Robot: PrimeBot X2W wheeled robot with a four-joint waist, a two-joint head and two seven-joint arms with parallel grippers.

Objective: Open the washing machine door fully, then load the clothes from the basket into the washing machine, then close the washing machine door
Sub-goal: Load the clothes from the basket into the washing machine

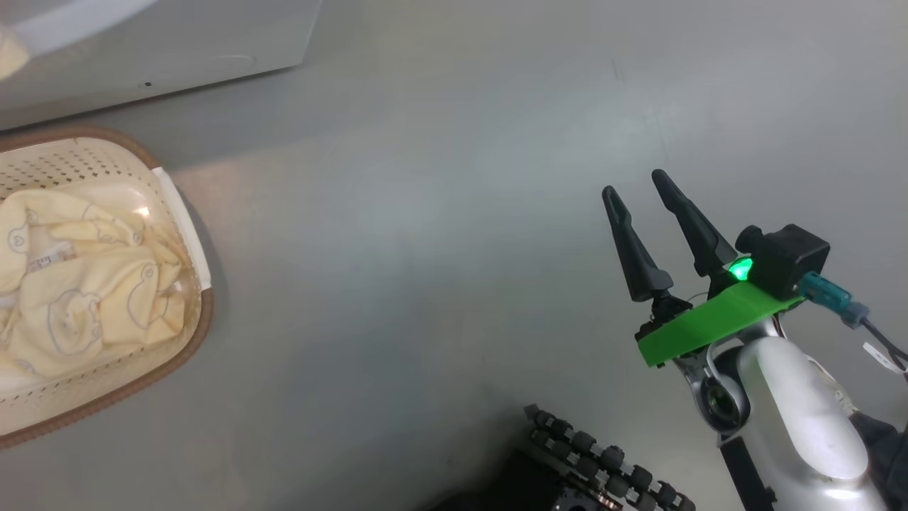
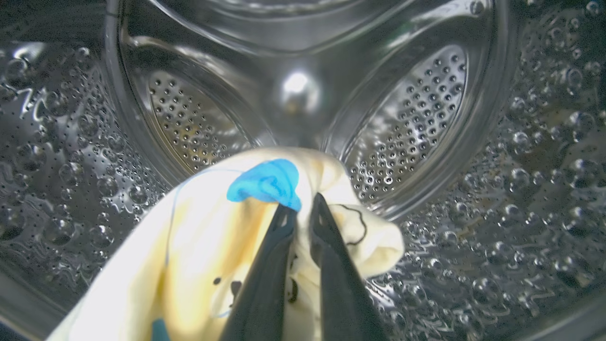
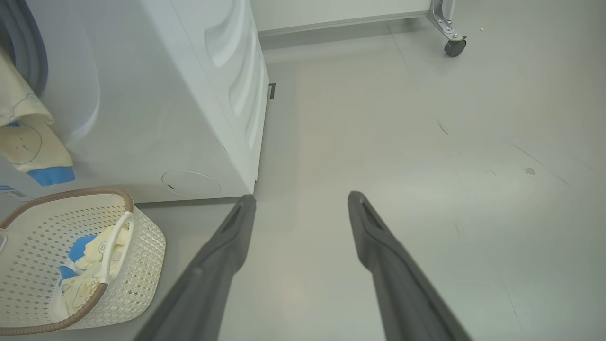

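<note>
The left gripper (image 2: 303, 204) was deep inside the drum (image 2: 416, 118), clenched on a cream garment (image 2: 199, 237) that trailed back toward the near opening. The right gripper (image 1: 635, 183) hung spread and empty, well right of the basket (image 1: 181, 213), where more clothes (image 1: 78, 298) lay.

Your head and right wrist cameras are looking down on the basket (image 1: 78, 162); the left wrist camera is sitting close inside the washing machine (image 2: 407, 118).

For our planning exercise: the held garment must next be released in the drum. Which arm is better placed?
Left: the left gripper is shut on the garment inside the drum, while the right gripper hangs open over the floor.
</note>
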